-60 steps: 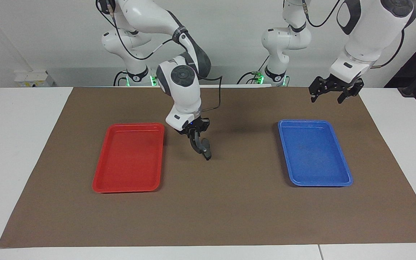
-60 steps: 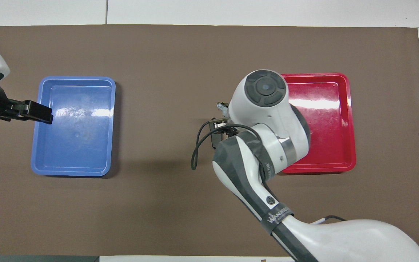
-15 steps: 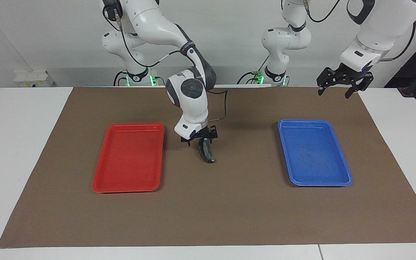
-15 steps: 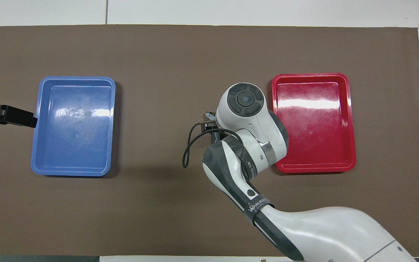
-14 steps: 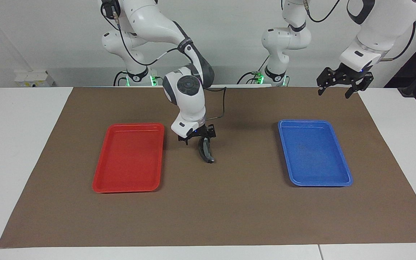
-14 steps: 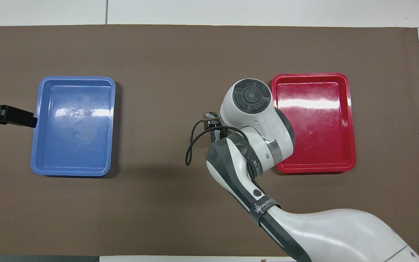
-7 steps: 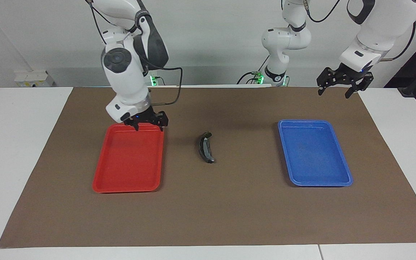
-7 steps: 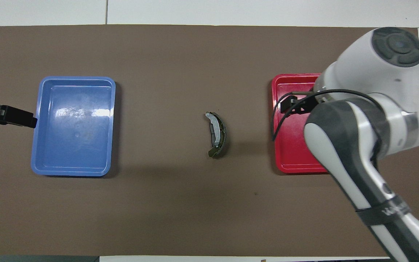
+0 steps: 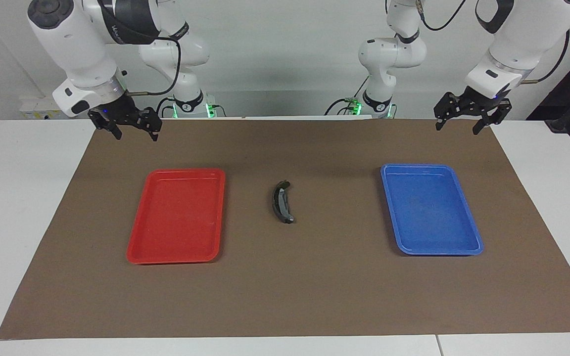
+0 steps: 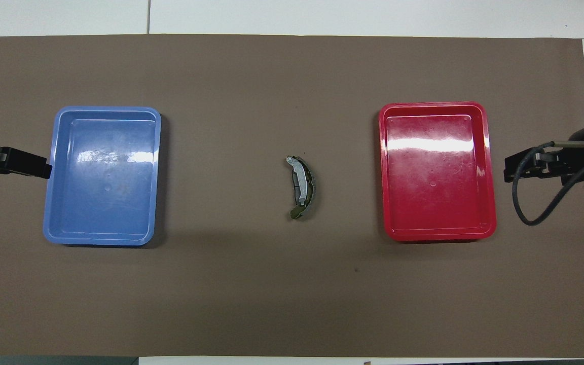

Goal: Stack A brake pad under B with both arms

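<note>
On the bench lies a mat, and on it two trays with the crescent pad between them, well apart from both. One tray sits toward the right arm's end, the other tray toward the left arm's end. The right claw hangs over the middle of the mat's end on its own side; the left claw hangs over the middle of the other end.

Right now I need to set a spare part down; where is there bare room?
Both the red tray and the blue tray hold nothing. The brown mat is bare all around the stacked brake pads at its middle between the trays. Both grippers hang raised at the mat's ends.
</note>
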Robot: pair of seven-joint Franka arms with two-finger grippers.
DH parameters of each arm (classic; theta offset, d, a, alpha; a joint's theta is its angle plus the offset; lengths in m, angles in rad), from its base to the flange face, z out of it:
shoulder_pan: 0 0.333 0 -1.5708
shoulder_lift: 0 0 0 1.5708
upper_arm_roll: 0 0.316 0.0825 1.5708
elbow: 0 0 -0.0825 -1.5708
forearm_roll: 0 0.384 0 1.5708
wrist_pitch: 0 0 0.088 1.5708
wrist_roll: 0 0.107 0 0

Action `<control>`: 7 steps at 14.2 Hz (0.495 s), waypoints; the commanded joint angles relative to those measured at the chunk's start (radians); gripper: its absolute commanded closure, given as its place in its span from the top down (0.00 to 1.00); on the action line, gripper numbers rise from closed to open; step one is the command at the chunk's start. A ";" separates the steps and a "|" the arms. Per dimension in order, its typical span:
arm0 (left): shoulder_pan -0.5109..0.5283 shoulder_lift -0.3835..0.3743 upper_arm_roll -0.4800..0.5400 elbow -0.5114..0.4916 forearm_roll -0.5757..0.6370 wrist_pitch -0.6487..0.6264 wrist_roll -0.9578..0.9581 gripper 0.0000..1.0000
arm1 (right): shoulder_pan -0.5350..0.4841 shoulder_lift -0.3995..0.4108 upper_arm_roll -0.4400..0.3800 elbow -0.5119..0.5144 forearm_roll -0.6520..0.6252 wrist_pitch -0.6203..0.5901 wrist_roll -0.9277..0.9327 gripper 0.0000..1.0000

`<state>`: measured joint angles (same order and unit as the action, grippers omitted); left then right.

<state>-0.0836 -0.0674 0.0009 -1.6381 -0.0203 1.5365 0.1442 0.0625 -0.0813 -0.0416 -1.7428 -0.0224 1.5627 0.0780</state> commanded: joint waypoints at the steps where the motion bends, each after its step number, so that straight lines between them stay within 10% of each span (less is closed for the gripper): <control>1: 0.008 0.004 -0.002 0.014 -0.007 -0.018 -0.008 1.00 | -0.024 0.011 0.008 0.019 -0.022 -0.027 -0.050 1.00; 7: 0.008 0.004 -0.002 0.014 -0.009 -0.016 -0.008 1.00 | -0.020 0.097 -0.027 0.147 -0.033 -0.101 -0.053 1.00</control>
<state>-0.0836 -0.0674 0.0009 -1.6381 -0.0203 1.5364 0.1442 0.0566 -0.0435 -0.0552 -1.6679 -0.0486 1.4948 0.0506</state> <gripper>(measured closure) 0.000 0.000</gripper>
